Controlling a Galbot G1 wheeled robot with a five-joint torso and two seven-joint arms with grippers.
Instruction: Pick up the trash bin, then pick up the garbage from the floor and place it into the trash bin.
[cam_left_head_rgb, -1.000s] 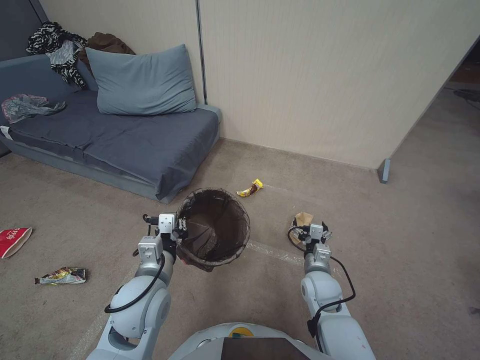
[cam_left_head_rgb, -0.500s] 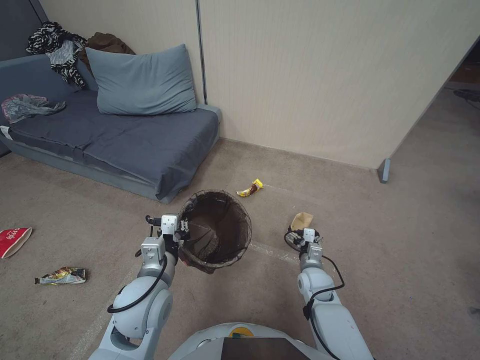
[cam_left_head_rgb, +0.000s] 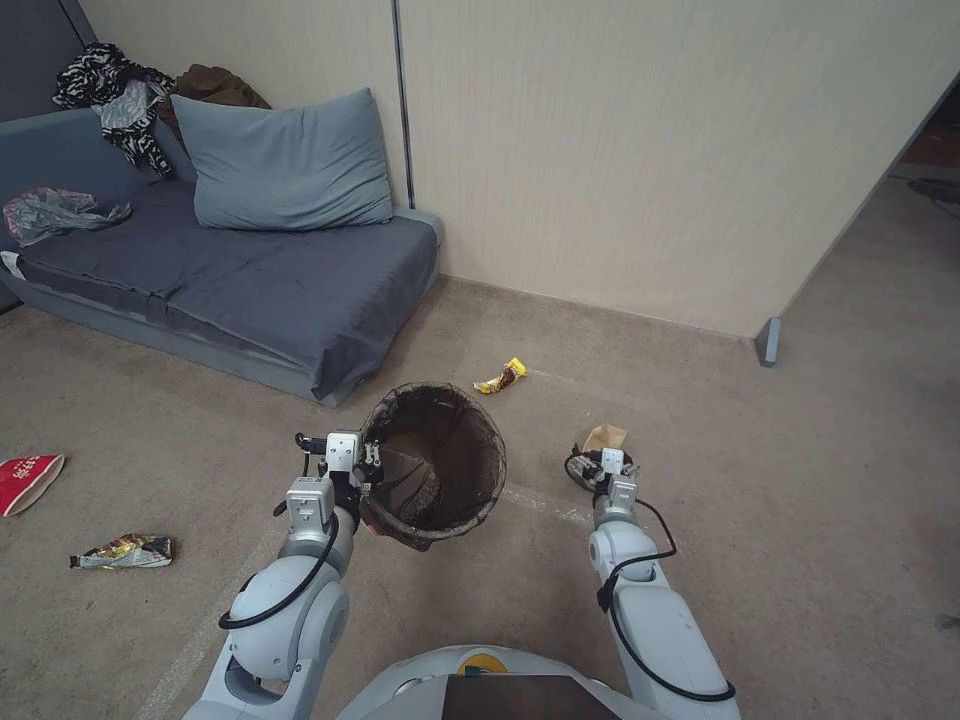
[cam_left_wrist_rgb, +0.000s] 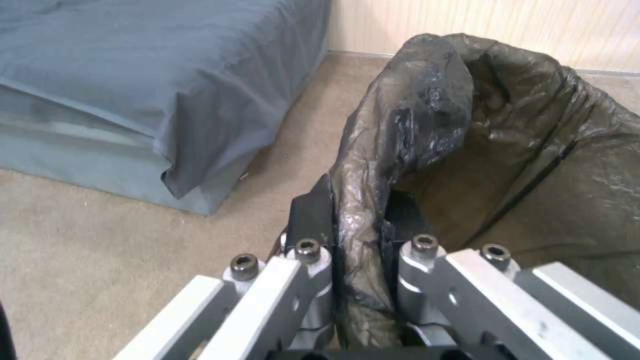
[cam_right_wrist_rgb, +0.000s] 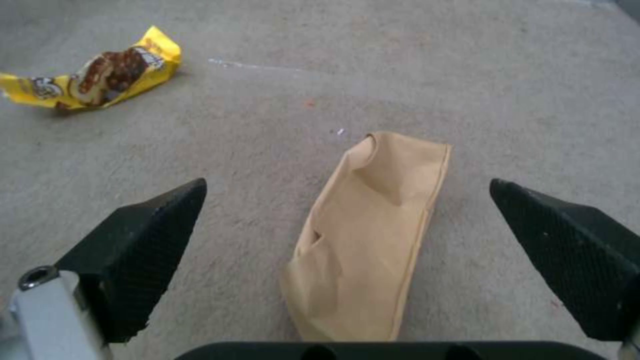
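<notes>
Bin pickup done: left tool (cam_left_wrist_rgb: 360, 235) is clamped on the trash bin (cam_left_head_rgb: 435, 465) rim. The bin looks empty. Right of it, right tool (cam_right_wrist_rgb: 347, 235) is spread around the tan paper tray (cam_right_wrist_rgb: 370, 235); yellow wrapper (cam_left_head_rgb: 500, 377) lies beyond, uncollected.

This is a home living room set up inside partition walls. A low grey sofa (cam_left_head_rgb: 230, 280) with a large grey pillow (cam_left_head_rgb: 285, 165) and heaped clothes (cam_left_head_rgb: 120, 100) stands on beige carpet (cam_left_head_rgb: 820, 450) against pale panelled walls (cam_left_head_rgb: 650, 150), and snack litter lies scattered about the floor.
</notes>
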